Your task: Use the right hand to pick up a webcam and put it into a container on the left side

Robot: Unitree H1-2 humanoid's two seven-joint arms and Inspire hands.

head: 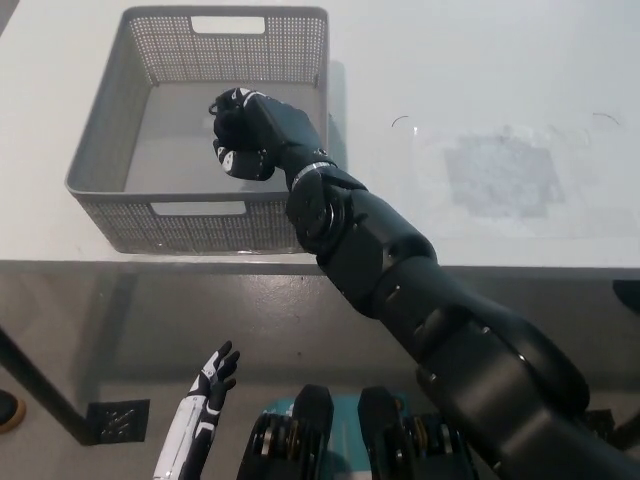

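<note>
Here, one right hand (250,135), seemingly around one webcam (229,157), above one basket (110,140).

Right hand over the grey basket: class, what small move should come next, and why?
Probably lower a little and open the fingers. The black right hand is closed around a dark object, apparently the webcam, over the floor of the grey basket, inside its walls. The white left hand rests low, below the table edge.
</note>
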